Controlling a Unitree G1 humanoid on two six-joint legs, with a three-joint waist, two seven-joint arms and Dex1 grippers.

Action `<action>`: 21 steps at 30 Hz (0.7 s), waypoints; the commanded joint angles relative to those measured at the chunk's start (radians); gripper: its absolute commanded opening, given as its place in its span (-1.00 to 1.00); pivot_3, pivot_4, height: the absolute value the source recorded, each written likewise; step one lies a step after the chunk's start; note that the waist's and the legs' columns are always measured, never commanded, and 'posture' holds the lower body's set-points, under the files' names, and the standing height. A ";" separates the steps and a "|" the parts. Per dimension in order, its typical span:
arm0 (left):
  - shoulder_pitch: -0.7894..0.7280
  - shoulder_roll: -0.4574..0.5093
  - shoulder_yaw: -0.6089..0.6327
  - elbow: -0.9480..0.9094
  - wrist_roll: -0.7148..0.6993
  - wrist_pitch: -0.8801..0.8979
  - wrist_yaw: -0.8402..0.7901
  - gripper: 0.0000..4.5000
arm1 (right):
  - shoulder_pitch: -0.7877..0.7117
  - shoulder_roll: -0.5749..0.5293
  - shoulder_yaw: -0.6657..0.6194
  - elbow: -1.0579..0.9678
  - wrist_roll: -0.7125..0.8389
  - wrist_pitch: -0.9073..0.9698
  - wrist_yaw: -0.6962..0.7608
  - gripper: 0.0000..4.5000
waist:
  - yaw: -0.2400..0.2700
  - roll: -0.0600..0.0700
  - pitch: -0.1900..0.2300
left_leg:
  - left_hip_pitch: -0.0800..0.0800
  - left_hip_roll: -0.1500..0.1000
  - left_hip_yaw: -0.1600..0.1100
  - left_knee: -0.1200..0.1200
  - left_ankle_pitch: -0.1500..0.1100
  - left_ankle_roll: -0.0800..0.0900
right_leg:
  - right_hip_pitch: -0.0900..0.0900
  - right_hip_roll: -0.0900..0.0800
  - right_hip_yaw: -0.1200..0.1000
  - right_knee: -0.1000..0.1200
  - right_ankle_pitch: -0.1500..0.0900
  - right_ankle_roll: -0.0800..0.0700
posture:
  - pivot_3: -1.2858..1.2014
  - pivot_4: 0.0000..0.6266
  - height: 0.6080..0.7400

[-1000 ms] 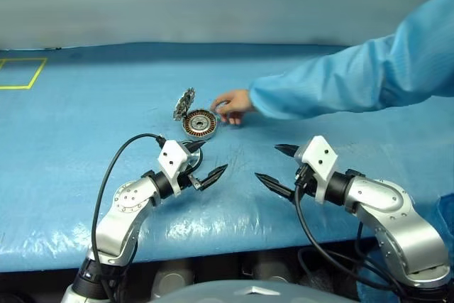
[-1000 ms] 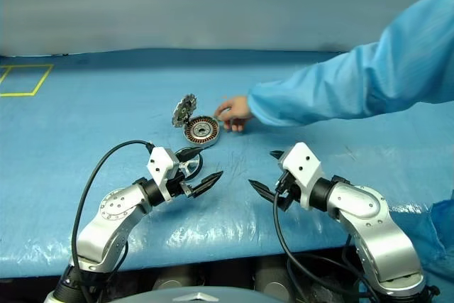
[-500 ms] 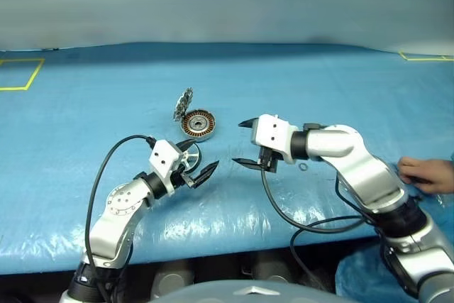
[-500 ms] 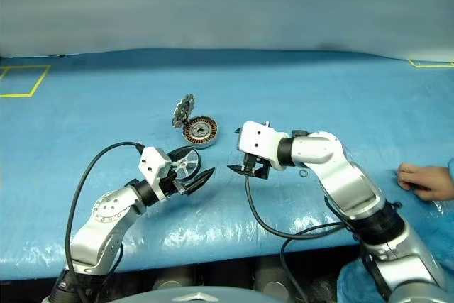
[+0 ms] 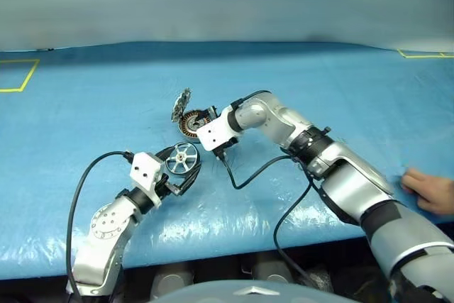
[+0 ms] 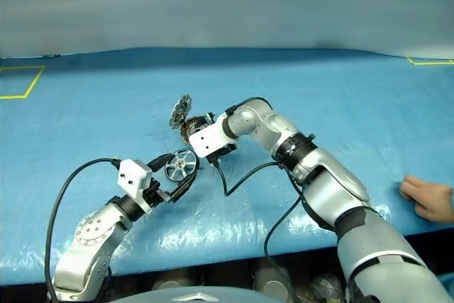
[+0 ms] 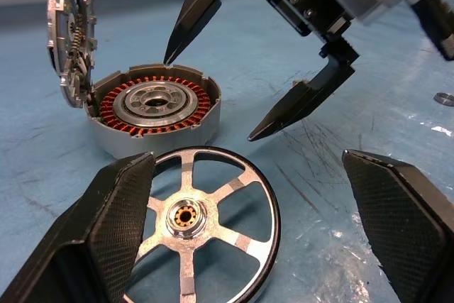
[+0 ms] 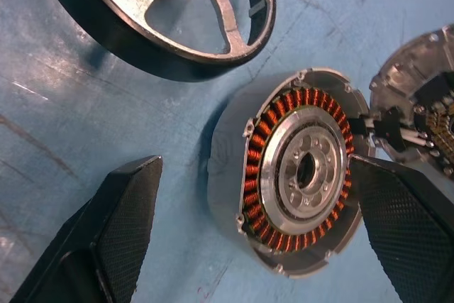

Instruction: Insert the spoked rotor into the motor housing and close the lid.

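Note:
The spoked rotor point(image 7: 202, 225) lies flat on the blue cover, between the open fingers of my left gripper point(image 5: 179, 167), which touch nothing. Just beyond it sits the motor housing point(image 7: 152, 108), copper windings showing, with the lid point(image 7: 71, 40) standing up on its hinge at the far side. My right gripper point(image 7: 210, 97) hangs open over the housing point(image 8: 298, 172). One fingertip is above the far rim and the other is low beside the housing wall. It holds nothing. From the head, the right wrist block partly hides the housing point(image 5: 188, 122).
The table is covered in blue sheeting point(image 5: 319, 90). A person's hand point(image 5: 429, 191) rests on it near the right front edge. A small washer point(image 7: 443, 97) lies to the right of the housing. Yellow tape marks sit at the far left point(image 5: 14, 76) and far right point(image 5: 425, 54).
My right arm swung left and forward to the housing, rolling its gripper. The person's hand left the housing and went to the right edge. My left gripper drew back slightly behind the rotor.

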 commanded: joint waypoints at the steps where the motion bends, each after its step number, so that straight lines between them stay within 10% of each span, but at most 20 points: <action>1: 0.016 -0.006 0.003 -0.058 0.008 -0.024 0.020 1.00 | -0.079 0.045 -0.005 0.131 -0.067 -0.089 -0.087 0.96 | 0.000 0.000 0.000 | 0.000 0.000 0.000 0.000 0.000 0.000 | 0.000 0.000 0.000 0.000 0.000 -0.001 | 0.03 -0.52 1.00; 21: -0.021 0.003 -0.030 0.002 0.008 -0.031 0.004 1.00 | -0.118 0.137 -0.002 0.334 -0.193 -0.163 -0.102 0.96 | -0.011 0.001 0.000 | 0.003 0.001 0.000 0.000 0.000 -0.001 | 0.001 0.000 0.000 0.003 -0.002 -0.004 | 0.03 -0.52 1.00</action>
